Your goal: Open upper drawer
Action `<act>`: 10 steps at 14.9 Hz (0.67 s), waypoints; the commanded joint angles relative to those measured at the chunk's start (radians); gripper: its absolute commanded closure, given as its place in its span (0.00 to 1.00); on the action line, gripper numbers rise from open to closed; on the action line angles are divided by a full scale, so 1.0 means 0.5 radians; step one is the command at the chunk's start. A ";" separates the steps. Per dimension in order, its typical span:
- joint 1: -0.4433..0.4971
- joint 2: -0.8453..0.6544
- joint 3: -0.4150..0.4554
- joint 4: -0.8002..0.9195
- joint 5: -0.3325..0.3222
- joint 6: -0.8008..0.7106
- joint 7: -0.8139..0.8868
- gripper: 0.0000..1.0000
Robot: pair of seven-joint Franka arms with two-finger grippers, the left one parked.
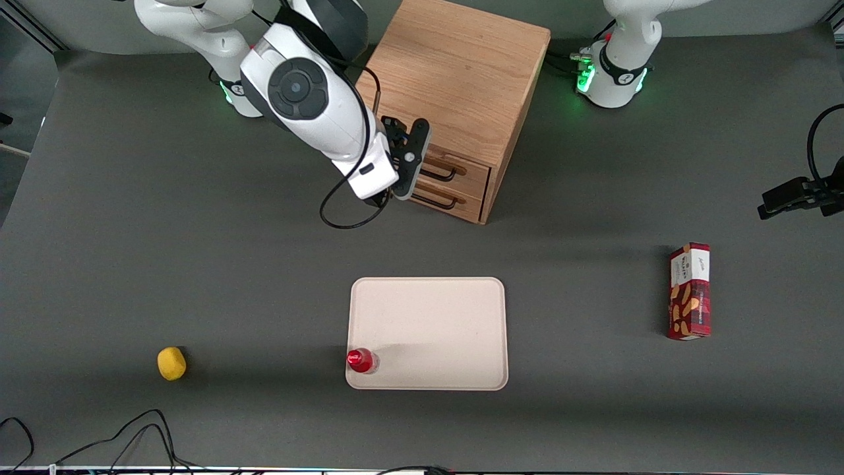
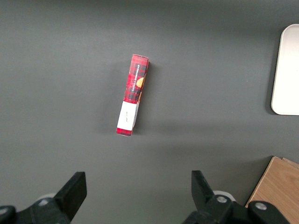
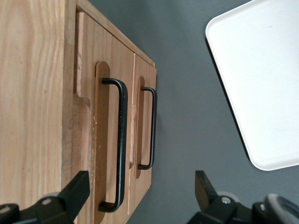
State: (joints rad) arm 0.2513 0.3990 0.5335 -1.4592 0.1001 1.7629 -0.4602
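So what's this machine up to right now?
The working arm's gripper hangs in front of a small oak cabinet, fingers spread open and close to the black handle of the upper drawer. It has not gripped the handle yet, and both that drawer and the lower drawer look shut. Nearer the front camera, a red-capped bottle stands on a pale tray.

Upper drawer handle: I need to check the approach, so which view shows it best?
The right wrist view: the upper drawer handle runs unobstructed, the open gripper just before it. The front view shows it half-hidden; the left wrist view, not at all.
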 commanded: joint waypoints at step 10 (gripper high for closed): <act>0.056 0.104 0.019 -0.085 -0.105 0.045 -0.052 0.00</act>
State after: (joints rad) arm 0.2733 0.4485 0.5364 -1.4868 0.0652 1.7646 -0.4668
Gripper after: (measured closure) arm 0.000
